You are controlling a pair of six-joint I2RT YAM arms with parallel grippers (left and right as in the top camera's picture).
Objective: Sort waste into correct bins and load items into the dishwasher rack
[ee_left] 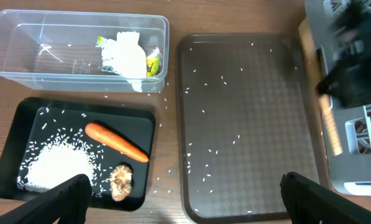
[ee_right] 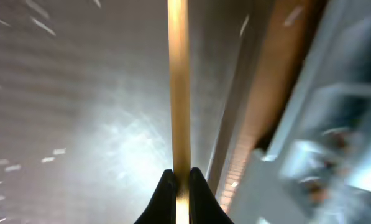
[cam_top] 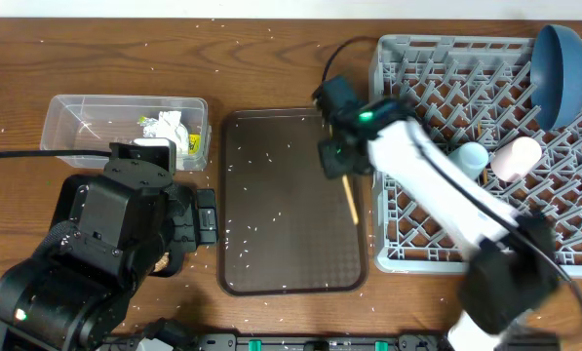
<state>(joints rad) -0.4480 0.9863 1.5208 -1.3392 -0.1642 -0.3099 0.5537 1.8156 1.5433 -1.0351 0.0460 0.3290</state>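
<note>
My right gripper point(cam_top: 341, 166) is shut on a wooden chopstick point(cam_top: 350, 201) over the right edge of the brown serving tray point(cam_top: 271, 278); the stick point(ee_right: 178, 87) runs straight out from the jaws point(ee_right: 180, 180). The grey dishwasher rack point(cam_top: 393, 258) holds the blue plate point(cam_top: 556, 73), a light blue cup point(cam_top: 472, 156) and a pink cup point(cam_top: 517, 156). The clear tub point(ee_left: 23, 62) holds crumpled white paper point(ee_left: 124, 55) and the yellow-green wrapper point(ee_left: 151, 62). The black tray point(ee_left: 23, 118) holds the carrot point(ee_left: 115, 140), rice point(ee_left: 54, 169) and the brown lump point(ee_left: 121, 182). My left gripper point(ee_left: 182, 202) is open and empty. The white bowl is out of view.
Rice grains point(cam_top: 271, 156) are scattered over the serving tray and the wooden table point(cam_top: 271, 68). The left arm's bulk point(cam_top: 96, 253) covers the black tray in the overhead view. The rack's left wall point(ee_left: 353, 134) stands right beside the serving tray.
</note>
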